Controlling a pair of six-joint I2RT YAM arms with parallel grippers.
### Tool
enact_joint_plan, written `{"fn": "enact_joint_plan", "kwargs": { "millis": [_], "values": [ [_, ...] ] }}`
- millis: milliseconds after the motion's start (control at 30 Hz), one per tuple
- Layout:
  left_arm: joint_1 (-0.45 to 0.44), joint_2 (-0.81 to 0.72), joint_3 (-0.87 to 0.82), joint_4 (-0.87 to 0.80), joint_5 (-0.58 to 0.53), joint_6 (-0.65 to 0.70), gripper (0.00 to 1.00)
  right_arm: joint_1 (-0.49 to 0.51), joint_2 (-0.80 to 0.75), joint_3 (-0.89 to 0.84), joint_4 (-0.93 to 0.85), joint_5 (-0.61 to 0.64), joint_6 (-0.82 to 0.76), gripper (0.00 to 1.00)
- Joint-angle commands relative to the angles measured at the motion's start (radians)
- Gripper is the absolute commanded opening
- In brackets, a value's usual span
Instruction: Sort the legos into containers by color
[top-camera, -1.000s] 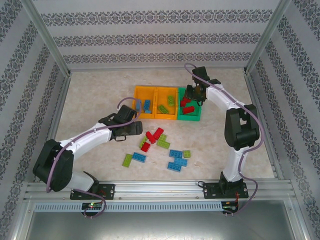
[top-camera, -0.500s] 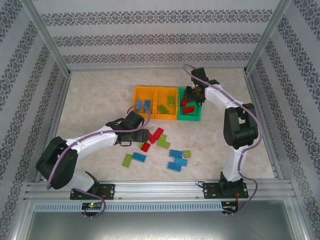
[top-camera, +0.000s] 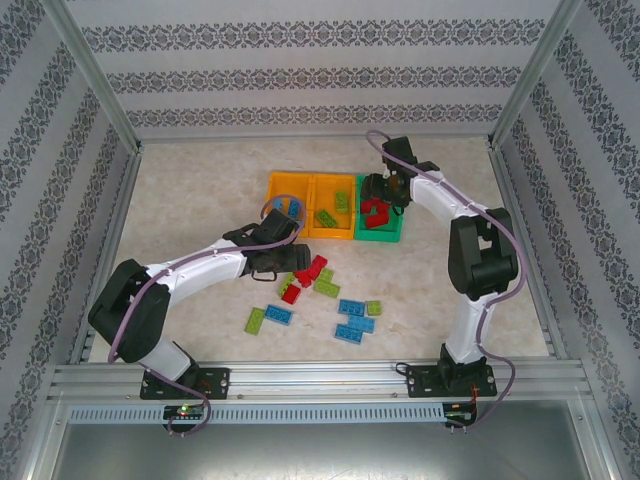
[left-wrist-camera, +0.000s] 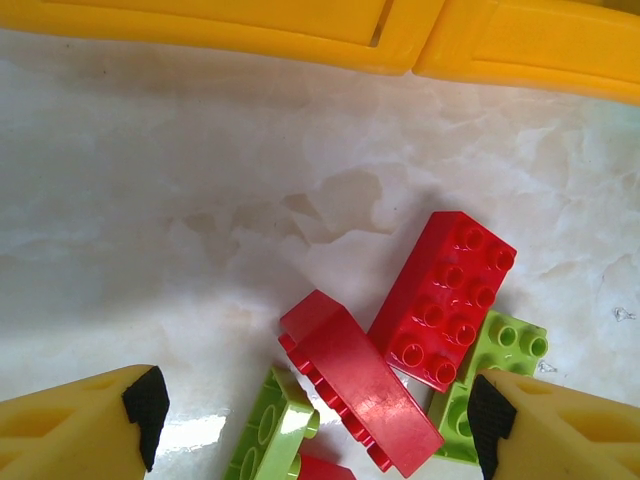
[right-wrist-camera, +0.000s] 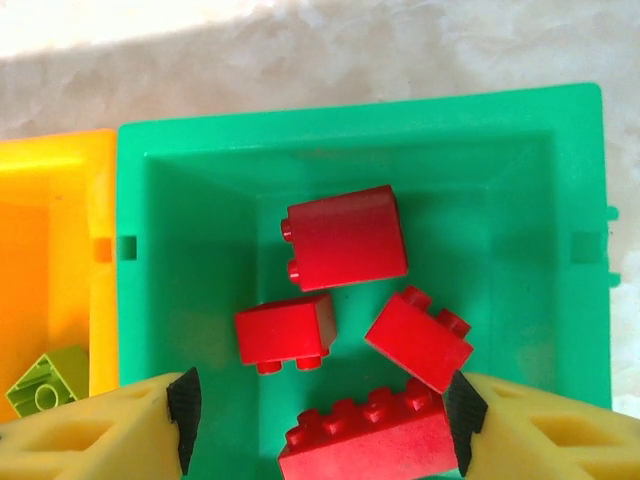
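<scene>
Two white arms (top-camera: 190, 272) w/ black joints, purple cables (top-camera: 130, 312), yellow fingers (left-wrist-camera: 70, 430) (blk pads (left-wrist-camera: 147, 405)).

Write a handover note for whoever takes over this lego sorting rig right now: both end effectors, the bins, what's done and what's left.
Left end effector: open, low over the table, fingers either side of two red bricks; nothing held.
Right end effector: open above the green bin; nothing held.
Done: four red bricks in the green bin, blue bricks in the left orange bin, lime bricks in the middle orange bin.
Left: three red bricks, loose lime bricks and loose blue bricks on the table in front of the bins.
</scene>
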Motion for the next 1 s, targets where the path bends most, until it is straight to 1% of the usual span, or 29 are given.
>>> {"fn": "enact_joint_plan", "kwargs": {
  "millis": [0,133,200,300,367,567,800,967],
  "values": [
    [-0.015,-0.019,-0.004,-0.013,0.002,-0.037,0.80,0.009,-0.083,-0.065,0.033,-0.026,-0.044,0.71],
    [-0.014,-0.048,-0.035,-0.037,-0.020,-0.004,0.80,0.043,-0.186,-0.179,0.090,-0.041,-0.135,0.74],
    [-0.015,-0.061,-0.061,-0.045,-0.018,0.028,0.79,0.066,-0.227,-0.232,0.105,-0.030,-0.178,0.76],
    [-0.016,-0.070,-0.088,-0.069,-0.021,0.071,0.70,0.077,-0.262,-0.288,0.107,-0.003,-0.194,0.77],
    [-0.019,-0.069,-0.100,-0.077,-0.014,0.091,0.67,0.074,-0.274,-0.315,0.113,0.001,-0.184,0.77],
    [-0.028,-0.041,-0.112,-0.045,-0.006,0.111,0.63,0.069,-0.276,-0.328,0.111,-0.014,-0.168,0.77],
    [-0.029,0.032,-0.079,-0.026,0.027,0.125,0.51,0.068,-0.284,-0.327,0.105,-0.005,-0.161,0.77],
    [-0.030,0.051,-0.080,-0.031,0.018,0.144,0.50,0.060,-0.296,-0.340,0.100,0.006,-0.162,0.77]
  ]
}}
